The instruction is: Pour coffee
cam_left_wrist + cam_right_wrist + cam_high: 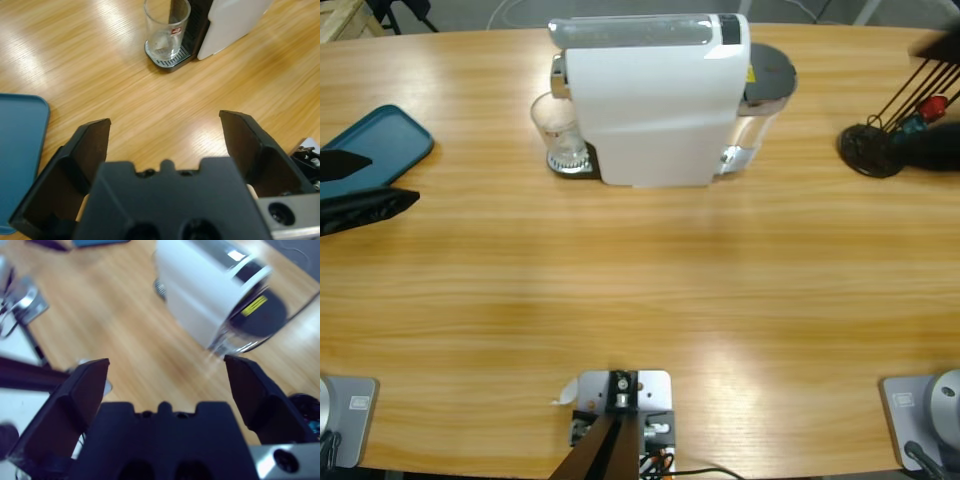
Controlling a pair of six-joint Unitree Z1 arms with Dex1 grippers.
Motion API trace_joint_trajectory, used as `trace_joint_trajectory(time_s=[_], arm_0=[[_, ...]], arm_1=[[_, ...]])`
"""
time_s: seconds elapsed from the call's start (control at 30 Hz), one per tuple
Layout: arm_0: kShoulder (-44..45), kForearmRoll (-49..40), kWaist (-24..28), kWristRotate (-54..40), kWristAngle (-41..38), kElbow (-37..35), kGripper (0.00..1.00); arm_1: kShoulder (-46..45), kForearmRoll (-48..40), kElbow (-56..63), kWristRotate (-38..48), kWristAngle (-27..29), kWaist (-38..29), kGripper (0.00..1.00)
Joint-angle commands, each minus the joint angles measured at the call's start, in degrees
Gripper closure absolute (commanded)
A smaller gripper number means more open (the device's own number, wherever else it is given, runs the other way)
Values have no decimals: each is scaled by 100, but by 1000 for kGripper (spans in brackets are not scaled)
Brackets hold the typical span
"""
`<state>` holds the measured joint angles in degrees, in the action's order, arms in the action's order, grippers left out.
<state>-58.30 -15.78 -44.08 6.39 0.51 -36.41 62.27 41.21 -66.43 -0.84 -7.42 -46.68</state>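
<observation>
The long wooden table (650, 290) filled most of the high view, and on its far side stood the white coffee machine (655, 100), its dark water tank at the back. A teal tray (380, 140) lay at the table's left edge, and a black capsule stand (895, 125) with thin rods sat at the right edge. The clear glass (558, 135) stood upright on the machine's drip grate, just beside the white body and under the spout

As far as the pictures showed, the task had hardly begun: the glass was in place but looked empty, with no coffee in it, and neither arm touched the machine. Everything from starting the brew to lifting the filled glass appeared still to be done

The left gripper (165, 135) hung above bare wood with its jaws spread wide and nothing between them; the glass (166, 30) stood well ahead of it, apart, the tray (20, 145) off to one side. The right gripper (165, 375) was likewise released and empty, held above the table with the machine (210, 295) ahead of it and well clear of its jaws
</observation>
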Motion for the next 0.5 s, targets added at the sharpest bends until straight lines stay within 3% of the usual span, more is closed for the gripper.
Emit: trace_joint_trajectory(time_s=[0.03, 0.23, 0.5], arm_0=[[-145, 581, -191, -98, -56, 494, 50], [-45, 1383, -257, -931, -51, 834, 67], [201, 1939, -259, -973, 30, 1175, 69]], arm_1=[[-1785, -1506, 2321, -235, -292, -52, 0], [-2597, -2021, 3363, -285, -448, -52, 0], [-2388, -2295, 3627, -583, -524, -52, 0]])
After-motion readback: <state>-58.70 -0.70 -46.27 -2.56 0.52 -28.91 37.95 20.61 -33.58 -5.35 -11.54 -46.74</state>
